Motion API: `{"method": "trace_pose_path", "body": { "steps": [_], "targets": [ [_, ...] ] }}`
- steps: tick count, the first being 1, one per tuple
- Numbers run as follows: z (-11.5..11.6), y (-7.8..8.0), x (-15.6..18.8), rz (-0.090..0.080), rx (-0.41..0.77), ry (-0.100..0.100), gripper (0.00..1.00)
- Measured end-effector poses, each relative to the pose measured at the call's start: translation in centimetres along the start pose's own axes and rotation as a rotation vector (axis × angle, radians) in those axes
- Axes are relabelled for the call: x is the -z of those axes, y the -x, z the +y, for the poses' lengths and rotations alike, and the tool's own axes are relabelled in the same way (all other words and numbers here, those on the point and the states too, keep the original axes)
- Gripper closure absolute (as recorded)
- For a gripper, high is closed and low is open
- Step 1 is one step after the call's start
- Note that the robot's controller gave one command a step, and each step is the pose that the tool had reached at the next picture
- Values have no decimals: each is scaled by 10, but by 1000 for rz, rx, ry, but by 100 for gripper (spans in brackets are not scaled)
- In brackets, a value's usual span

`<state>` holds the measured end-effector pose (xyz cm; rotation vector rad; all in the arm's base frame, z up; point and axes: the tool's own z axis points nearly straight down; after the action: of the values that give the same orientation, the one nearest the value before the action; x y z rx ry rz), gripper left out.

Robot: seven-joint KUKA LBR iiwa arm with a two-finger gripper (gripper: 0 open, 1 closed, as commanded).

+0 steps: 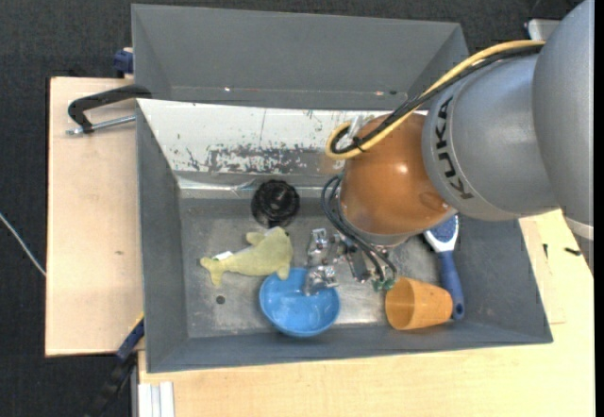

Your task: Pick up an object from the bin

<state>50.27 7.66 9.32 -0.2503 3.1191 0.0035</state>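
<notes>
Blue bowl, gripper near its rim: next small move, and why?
Probably a short straight descent: the gripper sits over the blue bowl's upper rim. The yellow plush toy lies close on the view's left and the orange cup on its right, so sideways travel risks bumping them.

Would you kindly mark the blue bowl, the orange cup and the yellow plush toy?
blue bowl (286, 313), camera view, its inside.
orange cup (425, 306), camera view, its side wall.
yellow plush toy (260, 258), camera view, its body.

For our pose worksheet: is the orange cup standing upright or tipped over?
Tipped over: the orange cup lies on its side on the bin floor, wide end toward the view's left.
</notes>
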Motion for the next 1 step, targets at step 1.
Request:
{"method": "trace_pose_path", "body": {
  "steps": [1],
  "targets": [
    [-11,8,123,-2,-47,-1,100]
  ]
}}
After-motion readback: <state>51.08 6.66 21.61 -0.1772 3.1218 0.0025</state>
